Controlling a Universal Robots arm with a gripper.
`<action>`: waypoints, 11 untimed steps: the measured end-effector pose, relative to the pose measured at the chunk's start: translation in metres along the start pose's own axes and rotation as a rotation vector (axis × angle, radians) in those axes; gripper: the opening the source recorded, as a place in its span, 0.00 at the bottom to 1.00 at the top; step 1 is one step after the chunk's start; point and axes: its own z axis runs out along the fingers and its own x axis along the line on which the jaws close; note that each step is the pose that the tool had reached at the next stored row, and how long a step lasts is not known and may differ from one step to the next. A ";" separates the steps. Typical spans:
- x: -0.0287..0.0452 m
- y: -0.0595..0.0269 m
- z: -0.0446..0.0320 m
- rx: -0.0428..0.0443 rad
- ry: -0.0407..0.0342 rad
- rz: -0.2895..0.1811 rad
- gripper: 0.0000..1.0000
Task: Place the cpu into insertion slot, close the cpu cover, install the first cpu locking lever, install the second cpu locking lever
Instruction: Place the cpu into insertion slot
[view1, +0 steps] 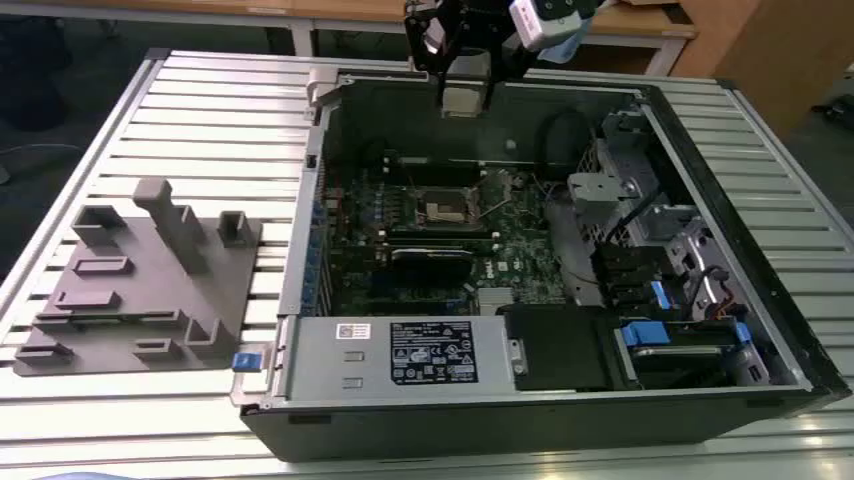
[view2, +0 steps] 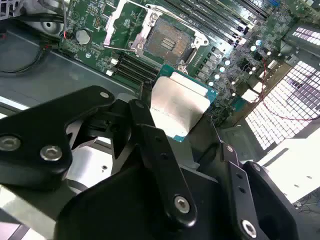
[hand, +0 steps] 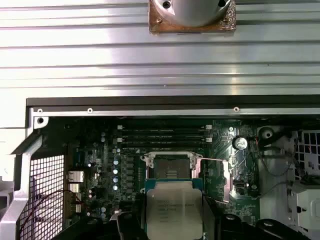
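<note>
Ext. view high; wrist views share insertion slot.

The cpu partly hidden (behind gripper).

Bright light glares off the ribbed tabletop (almost white in the first wrist view); the computer case interior lies shadowed.

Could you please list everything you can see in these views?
computer case: one, black, open, lying on the table.
table: one, silver, slatted, under the case.
circuit board: one, green, inside the case.
insertion slot: one, tan-gold, empty, on the circuit board.
fixture block: one, grey, on the table, exterior view's left.
cpu: one, silver-grey, in the gripper, above the case.
gripper: one, black, clamped on the cpu.
</note>
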 end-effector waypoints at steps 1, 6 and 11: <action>0.0000 0.0000 0.0000 0.0000 -0.0001 0.000 0.54; 0.0000 0.0000 0.0005 0.0000 0.0000 0.000 0.54; 0.0000 -0.0002 0.0022 0.0001 0.0000 0.000 0.54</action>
